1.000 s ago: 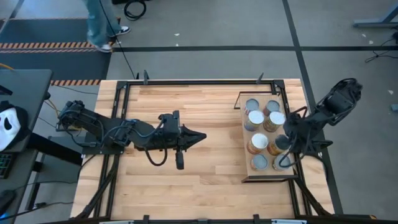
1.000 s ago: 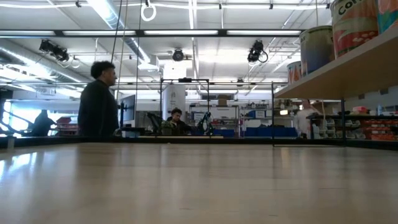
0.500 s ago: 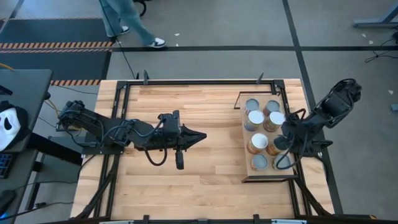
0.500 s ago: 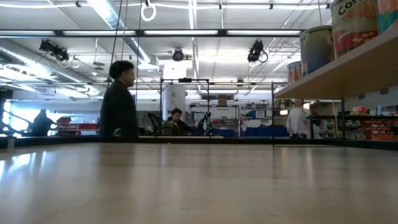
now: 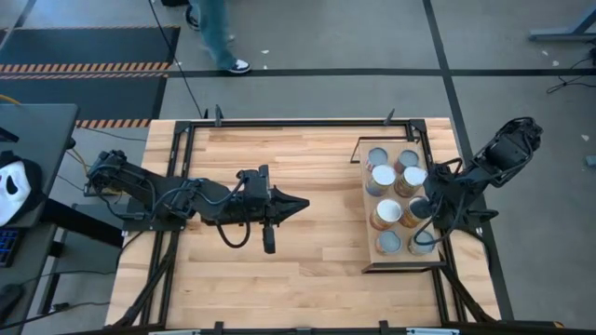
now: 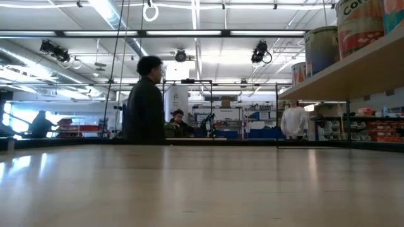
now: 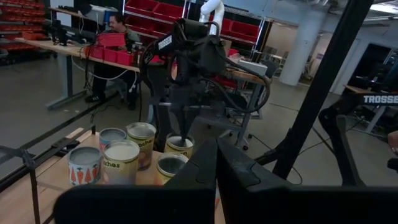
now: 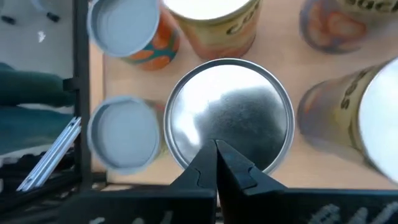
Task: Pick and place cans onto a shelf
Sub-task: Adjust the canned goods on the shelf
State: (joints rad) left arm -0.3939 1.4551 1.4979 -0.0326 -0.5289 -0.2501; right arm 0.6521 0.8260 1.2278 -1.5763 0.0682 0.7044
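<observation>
Silvery tins crowd the shelf [image 5: 368,256] at the right of the high view — the job looks nearly done.

The cans [image 5: 389,210] stand upright in tight pairs to fit the narrow board. The right hand [image 5: 421,212], closed and empty, hangs just above one tin's lid [image 8: 229,118]; the left hand [image 5: 300,204], closed too, waits mid-table [image 5: 307,270] — clear of the shelf.

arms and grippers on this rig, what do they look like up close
Both arms are dark, near-black jointed links with looped black cables. The left gripper tapers to a narrow pointed tip with matte black fingers. The right gripper has the same black angular fingers. A white label with lettering sits on the right arm's wrist.
</observation>
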